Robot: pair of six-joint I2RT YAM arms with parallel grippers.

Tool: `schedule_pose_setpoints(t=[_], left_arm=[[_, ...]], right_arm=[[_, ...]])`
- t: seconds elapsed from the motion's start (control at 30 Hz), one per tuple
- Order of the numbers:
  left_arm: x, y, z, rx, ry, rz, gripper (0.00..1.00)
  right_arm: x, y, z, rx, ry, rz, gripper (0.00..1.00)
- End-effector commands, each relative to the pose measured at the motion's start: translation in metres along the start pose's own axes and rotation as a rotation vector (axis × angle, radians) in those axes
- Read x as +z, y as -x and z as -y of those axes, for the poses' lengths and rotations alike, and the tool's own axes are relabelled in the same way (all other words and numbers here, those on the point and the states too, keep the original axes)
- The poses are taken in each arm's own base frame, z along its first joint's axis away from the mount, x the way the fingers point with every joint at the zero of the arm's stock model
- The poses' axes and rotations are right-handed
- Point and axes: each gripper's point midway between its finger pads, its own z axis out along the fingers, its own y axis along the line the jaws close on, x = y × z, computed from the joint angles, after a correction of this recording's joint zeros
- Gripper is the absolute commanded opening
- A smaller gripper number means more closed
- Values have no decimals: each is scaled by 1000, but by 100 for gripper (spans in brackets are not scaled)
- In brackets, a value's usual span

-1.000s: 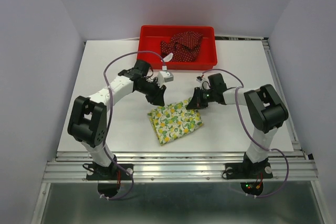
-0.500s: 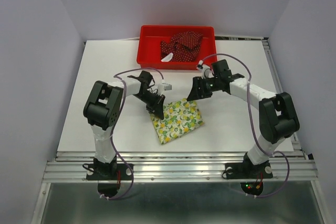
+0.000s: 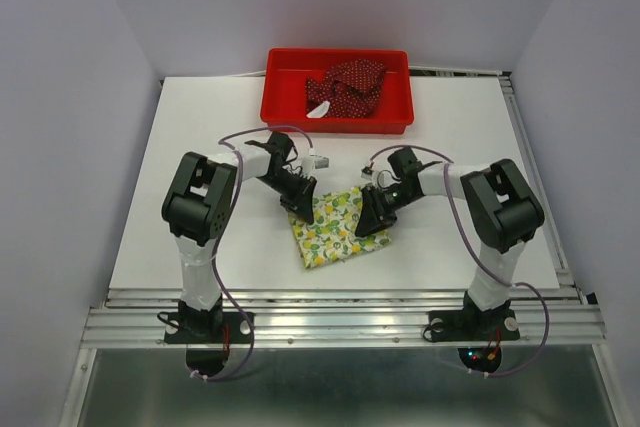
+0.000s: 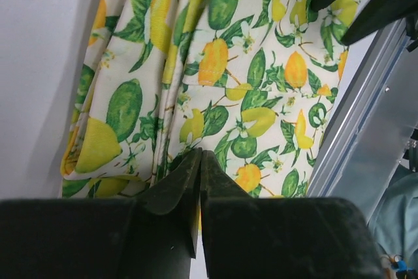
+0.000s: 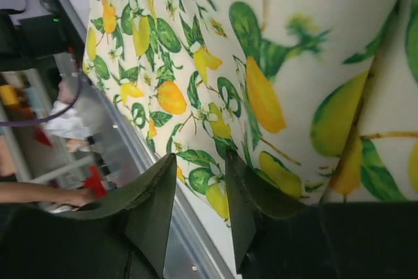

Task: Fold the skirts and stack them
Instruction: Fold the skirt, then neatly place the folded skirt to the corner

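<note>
Left gripper (image 4: 199, 161) closed, dark jaws pressed tip to tip at the bottom centre of the left wrist view, tips lying on the near edge of the lemon skirt (image 4: 248, 83); thin sliver of yellow in the seam between the jaws, but no telling whether a fold sits pinched there; cloth spread flat beyond the tips, filling the middle of that view, with several lengthwise creases near its left side; bare white table (image 4: 39, 63) down the left of the frame, metal rail (image 4: 369, 135) slanting down the right.

Right gripper (image 5: 196, 187) parted, jaws standing apart at the bottom centre of the right wrist view, printed cloth visible through the gap; nothing clamped between them; lemon print filling the upper right of that frame, one crease running down near the right edge; blurred clutter at the far left, too vague to name.

From the top view: lemon skirt folded into a rough square, turned cornerwise, just below the frame's centre; left gripper at its upper left corner, right gripper down on its right edge, both touching or all but touching the cloth; arms bent inward from the lower left and lower right.

Dark red skirt (image 3: 348, 87) crumpled in a heap, well apart from the other, inside the red tray (image 3: 275, 112) at the upper centre, toward the tray's right half.
</note>
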Motion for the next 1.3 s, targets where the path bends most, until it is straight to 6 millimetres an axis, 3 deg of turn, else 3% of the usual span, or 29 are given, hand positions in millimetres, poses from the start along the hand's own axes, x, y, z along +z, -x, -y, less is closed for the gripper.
schedule_pose_setpoints(t=[0.0, 0.13, 0.23, 0.37, 0.43, 0.5, 0.53, 0.63, 0.7, 0.73, 0.8, 0.87, 0.93, 1.03, 1.17, 1.27], left_arm=[[-4, 5, -32, 27, 125, 0, 16], [-14, 16, -35, 33, 129, 33, 26], [-33, 41, -18, 116, 106, 108, 35], [-81, 83, 11, 252, 199, 266, 47], [-104, 102, 17, 294, 279, 334, 52], [-135, 117, 35, 350, 353, 423, 71], [-157, 126, 43, 378, 413, 487, 98], [-194, 133, 47, 400, 549, 598, 99], [-207, 129, 37, 361, 613, 634, 99], [-223, 130, 26, 307, 677, 680, 99], [-233, 128, 18, 274, 701, 683, 99], [-238, 118, 6, 222, 693, 656, 99], [-238, 113, -3, 183, 677, 621, 99], [-254, 104, -22, 97, 688, 638, 99], [-269, 96, -29, 51, 679, 675, 99], [-272, 94, -29, 59, 686, 685, 99]], right_arm=[[4, -14, 43, 82, -107, -9, 42], [9, -19, 63, 141, -151, -16, 41], [5, -9, 65, 132, -190, 19, 42], [-8, 9, 74, 113, -321, 96, 43], [-21, 17, 71, 79, -378, 138, 49], [-31, 26, 61, 45, -391, 180, 54], [-44, 38, 46, 4, -395, 230, 57], [-61, 61, 21, -68, -413, 289, 62], [-65, 65, 7, -109, -437, 289, 63], [-60, 69, -4, -164, -462, 286, 63], [-52, 67, -14, -237, -504, 268, 63], [-30, 58, -25, -346, -575, 228, 64], [-11, 47, -22, -430, -651, 176, 64], [0, 43, -9, -478, -740, 141, 65], [6, 42, 35, -425, -913, 91, 67], [7, 41, 56, -401, -988, 81, 71]])
